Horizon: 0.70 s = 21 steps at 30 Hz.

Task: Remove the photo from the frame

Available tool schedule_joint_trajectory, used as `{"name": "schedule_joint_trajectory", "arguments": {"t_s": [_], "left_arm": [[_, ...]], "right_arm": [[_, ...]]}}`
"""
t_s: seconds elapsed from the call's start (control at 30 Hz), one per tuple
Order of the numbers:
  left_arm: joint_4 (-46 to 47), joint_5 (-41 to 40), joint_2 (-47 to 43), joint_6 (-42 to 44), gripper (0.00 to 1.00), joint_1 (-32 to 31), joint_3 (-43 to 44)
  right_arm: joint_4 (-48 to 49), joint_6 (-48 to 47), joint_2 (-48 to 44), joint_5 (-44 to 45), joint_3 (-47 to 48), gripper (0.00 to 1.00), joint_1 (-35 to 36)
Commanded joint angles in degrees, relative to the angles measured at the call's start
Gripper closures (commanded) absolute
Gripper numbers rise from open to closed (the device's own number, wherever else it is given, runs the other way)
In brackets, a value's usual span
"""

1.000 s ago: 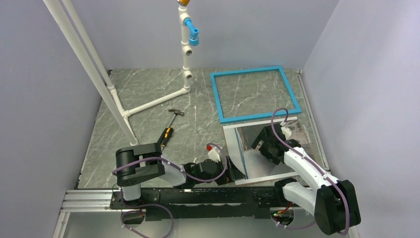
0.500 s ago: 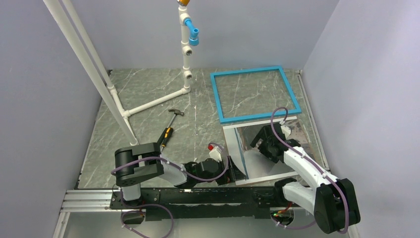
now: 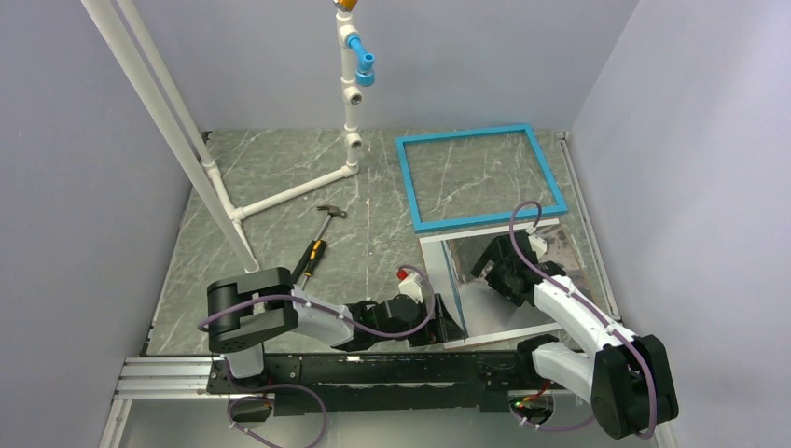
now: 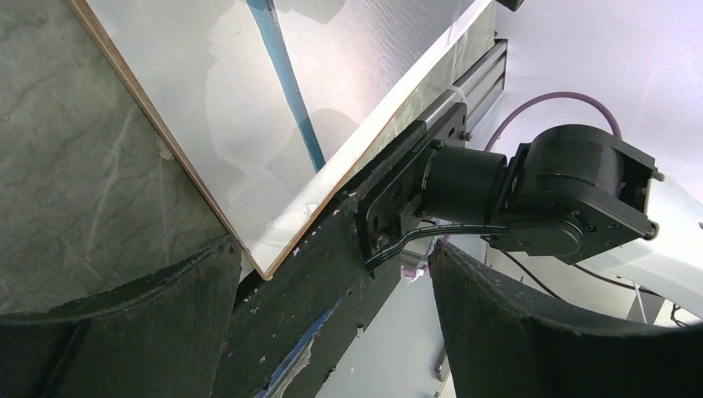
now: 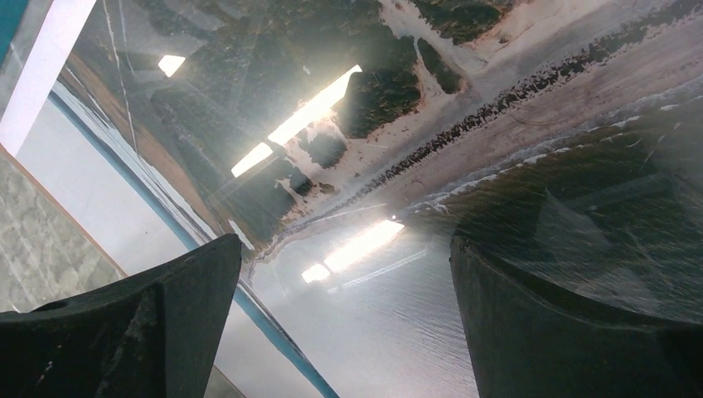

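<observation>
No legible writing

No text, label, brand name, number or sign can be read in the overhead view or in either wrist view.

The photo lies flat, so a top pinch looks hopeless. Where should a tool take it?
Probably its near-left corner, from the left and low: the photo is a thin sheet flat on the table, and that corner sits just ahead of the open left tool.
</observation>
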Motion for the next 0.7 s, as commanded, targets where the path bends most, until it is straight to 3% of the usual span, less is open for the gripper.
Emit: {"name": "schedule_joint_trajectory", "arguments": {"t_s": [0.0,0.37,0.67], "left_arm": [[2.03,-0.32,-2.76,1.95,0.13,-0.41,3.04],[11.84,-0.56,-3.22,2.5,0.15,-0.41,0.51],[8.86,0.01,-5.21,4.25,0.16,-0.41,2.04]], "right_arm": [[0.59,0.88,2.35,-4.45,-2.73,0.03,0.02],[0.42,0.7,1.83,-4.73,-2.47,0.03,-0.01],[0.37,0.45,2.12,-4.82,-2.31,0.03,0.02]]}}
